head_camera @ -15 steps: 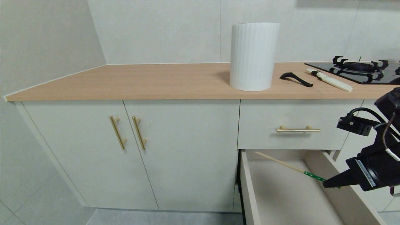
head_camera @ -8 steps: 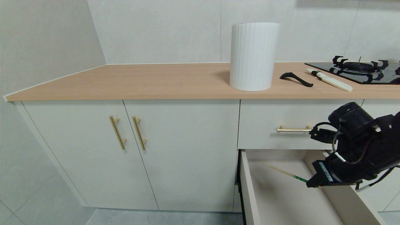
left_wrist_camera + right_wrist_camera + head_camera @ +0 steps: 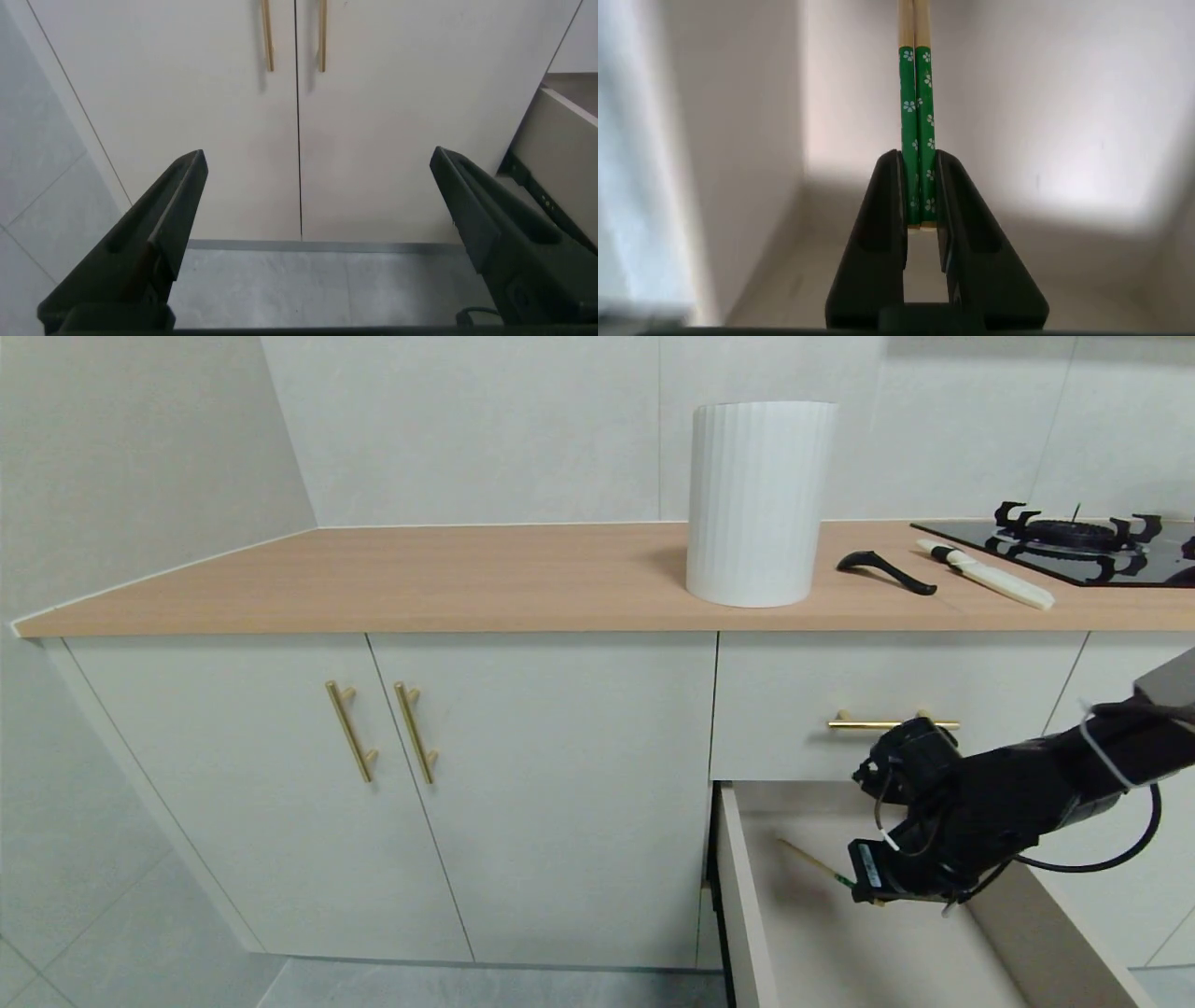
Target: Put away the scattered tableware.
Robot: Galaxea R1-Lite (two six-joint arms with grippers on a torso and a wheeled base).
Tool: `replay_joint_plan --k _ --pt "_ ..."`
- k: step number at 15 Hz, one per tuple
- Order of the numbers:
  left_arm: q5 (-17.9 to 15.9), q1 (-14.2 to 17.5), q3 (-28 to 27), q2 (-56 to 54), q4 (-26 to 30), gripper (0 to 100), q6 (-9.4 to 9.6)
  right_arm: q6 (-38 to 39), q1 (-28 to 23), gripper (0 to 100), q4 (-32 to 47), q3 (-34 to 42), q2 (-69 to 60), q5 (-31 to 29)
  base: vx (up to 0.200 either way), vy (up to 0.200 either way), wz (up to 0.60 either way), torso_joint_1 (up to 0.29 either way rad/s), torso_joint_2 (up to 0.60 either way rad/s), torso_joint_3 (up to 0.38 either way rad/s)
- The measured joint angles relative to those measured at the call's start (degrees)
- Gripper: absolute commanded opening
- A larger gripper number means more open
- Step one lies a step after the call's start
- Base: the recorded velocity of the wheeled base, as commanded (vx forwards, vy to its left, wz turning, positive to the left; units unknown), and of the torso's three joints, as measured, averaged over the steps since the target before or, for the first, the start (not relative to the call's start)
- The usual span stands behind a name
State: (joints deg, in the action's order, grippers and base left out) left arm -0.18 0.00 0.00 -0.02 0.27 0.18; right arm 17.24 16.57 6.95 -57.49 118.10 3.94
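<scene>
While the pair of green-ended chopsticks [image 3: 907, 103] lies side by side, you have it pinched between the closed fingers of the right gripper [image 3: 920, 168], its bare wooden ends pointing into the open drawer [image 3: 738, 896] under the countertop [image 3: 420, 579]. Up there stand a white ribbed container [image 3: 758, 504], a black utensil [image 3: 882, 569] and a white knife [image 3: 990, 581], near the stove [image 3: 1064, 546]. Your left gripper [image 3: 316, 159] is spread wide, holding nothing, facing the cabinet doors [image 3: 392, 140].

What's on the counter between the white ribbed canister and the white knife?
A black curved utensil lies there on the counter, apart from both the canister and the knife; the head view shows it.
</scene>
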Motion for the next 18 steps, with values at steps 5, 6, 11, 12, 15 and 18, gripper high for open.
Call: replay_joint_plan --k 5,6,11,12,15,18 --pt "0.0 0.0 0.0 0.0 0.0 100 0.00 0.9 0.8 0 -5.9 0.9 8.7 -1.9 0.000 0.000 0.00 0.000 0.00 0.000" --pt "0.0 0.0 0.0 0.0 0.0 100 0.00 0.9 1.3 0 -5.9 0.6 9.8 -3.6 0.000 0.000 0.00 0.000 0.00 0.000" --pt "0.0 0.0 0.0 0.0 0.0 100 0.00 3.5 4.8 0 -6.3 0.0 12.7 -6.8 0.000 0.000 0.00 0.000 0.00 0.000" --pt "0.0 0.0 0.0 0.0 0.0 100 0.00 4.1 5.5 0 -6.3 -0.1 13.0 -6.9 0.000 0.000 0.00 0.000 0.00 0.000" --pt "0.0 0.0 0.0 0.0 0.0 100 0.00 4.3 6.3 0 -6.4 -0.4 14.0 -9.1 0.000 0.000 0.00 0.000 0.00 0.000" --pt "0.0 0.0 0.0 0.0 0.0 100 -0.02 4.3 6.4 0 -6.7 -0.4 14.4 -9.2 0.000 0.000 0.00 0.000 0.00 0.000"
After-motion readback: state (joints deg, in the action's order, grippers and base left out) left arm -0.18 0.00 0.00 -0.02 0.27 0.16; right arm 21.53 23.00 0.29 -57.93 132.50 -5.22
